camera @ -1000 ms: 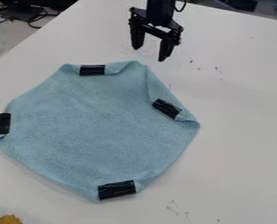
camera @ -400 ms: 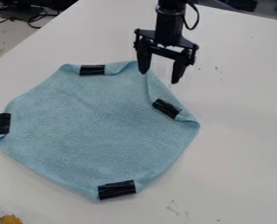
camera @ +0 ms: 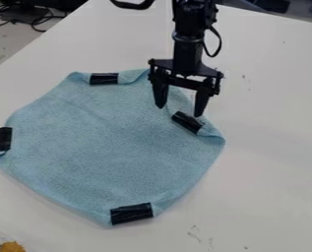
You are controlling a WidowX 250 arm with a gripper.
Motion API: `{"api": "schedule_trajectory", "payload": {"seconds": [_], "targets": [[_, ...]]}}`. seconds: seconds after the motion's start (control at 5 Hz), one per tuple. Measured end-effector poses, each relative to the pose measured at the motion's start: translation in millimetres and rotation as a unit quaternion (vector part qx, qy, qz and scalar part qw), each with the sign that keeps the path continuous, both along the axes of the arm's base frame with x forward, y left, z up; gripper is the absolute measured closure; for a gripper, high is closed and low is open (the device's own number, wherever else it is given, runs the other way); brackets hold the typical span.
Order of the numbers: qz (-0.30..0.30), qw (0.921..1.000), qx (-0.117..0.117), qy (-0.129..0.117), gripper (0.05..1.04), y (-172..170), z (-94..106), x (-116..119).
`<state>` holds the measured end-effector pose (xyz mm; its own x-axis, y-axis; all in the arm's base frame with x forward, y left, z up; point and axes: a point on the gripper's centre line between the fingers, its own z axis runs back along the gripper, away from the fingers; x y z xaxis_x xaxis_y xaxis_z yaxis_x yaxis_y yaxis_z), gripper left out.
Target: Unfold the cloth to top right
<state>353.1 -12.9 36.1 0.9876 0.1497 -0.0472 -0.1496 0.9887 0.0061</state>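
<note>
My gripper point(camera: 179, 112) hangs open over the upper right part of the blue cloth point(camera: 106, 142), nothing between its fingers. Its right fingertip is just above the black tape patch point(camera: 187, 122) on the cloth's right-hand folded corner; whether it touches the cloth I cannot tell. The cloth lies flat with its corners folded inward. Other black tape patches mark the top fold point(camera: 104, 78), the left edge point(camera: 4, 139) and the bottom fold point(camera: 131, 213).
The white table point(camera: 270, 147) extends around the cloth. A small orange-yellow object point(camera: 12, 246) is at the bottom left corner. Cables point(camera: 36, 20) lie beyond the table's edge at the upper left.
From above the cloth's top edge, my gripper has come down and slightly right in the view, to over the cloth's upper right. It has stayed open, and the cloth has not moved.
</note>
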Motion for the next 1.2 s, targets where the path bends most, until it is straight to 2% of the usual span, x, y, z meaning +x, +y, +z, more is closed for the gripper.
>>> {"api": "schedule_trajectory", "payload": {"seconds": [0.2,0.4,0.6,1.0,1.2], "targets": [[0.018,0.9998,-0.006,0.003,0.083,-2.1,-10.1,-7.3],[0.021,0.9998,-0.002,0.000,0.083,-0.9,-9.3,-4.8],[0.025,0.9996,0.004,0.008,0.083,1.5,-14.6,-2.8],[0.034,0.9984,0.043,0.013,0.083,10.0,-17.8,10.5],[0.031,0.9979,0.051,0.022,0.083,10.0,-25.7,16.5]]}}
